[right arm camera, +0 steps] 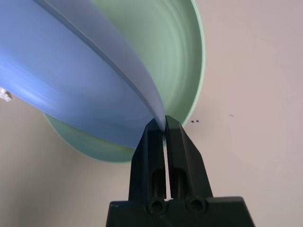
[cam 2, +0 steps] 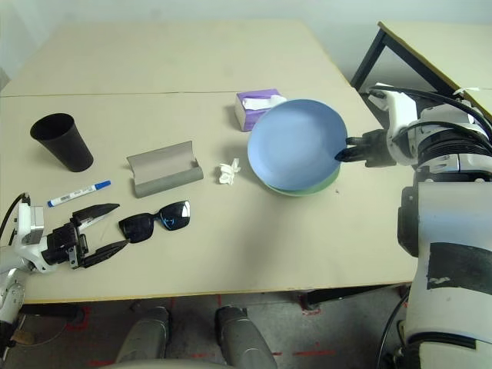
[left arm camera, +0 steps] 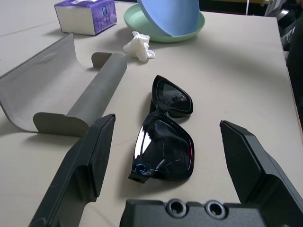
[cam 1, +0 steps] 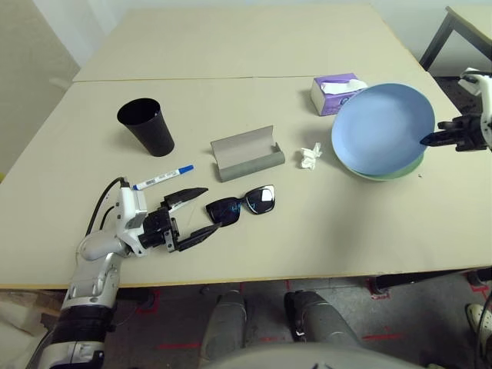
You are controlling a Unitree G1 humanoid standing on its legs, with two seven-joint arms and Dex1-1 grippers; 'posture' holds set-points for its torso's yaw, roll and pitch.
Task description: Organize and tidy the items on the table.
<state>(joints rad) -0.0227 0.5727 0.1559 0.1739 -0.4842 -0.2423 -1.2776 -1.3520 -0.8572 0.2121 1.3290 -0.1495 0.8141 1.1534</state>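
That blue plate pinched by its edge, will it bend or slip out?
The light-blue plate looks thin and smooth, so it may slip from the right gripper, which pinches only its rim. It stays flat while tilted over the green plate, so it is probably stiff and light.

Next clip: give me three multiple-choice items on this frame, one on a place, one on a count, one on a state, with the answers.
1. Where do the sunglasses lie?
A. inside the case
B. on the table before the open left gripper
C. on the green plate

2. How many marker pens show?
A. one
B. two
C. three

3. How is the blue plate?
A. flat on the table
B. upside down on the cup
C. tilted, its rim pinched by the right gripper

Answers: 1 B, they lie between its spread fingers in the left wrist view. 2 A, one blue-capped pen beside the cup. 3 C, its rim sits between the shut fingers, above the green plate.
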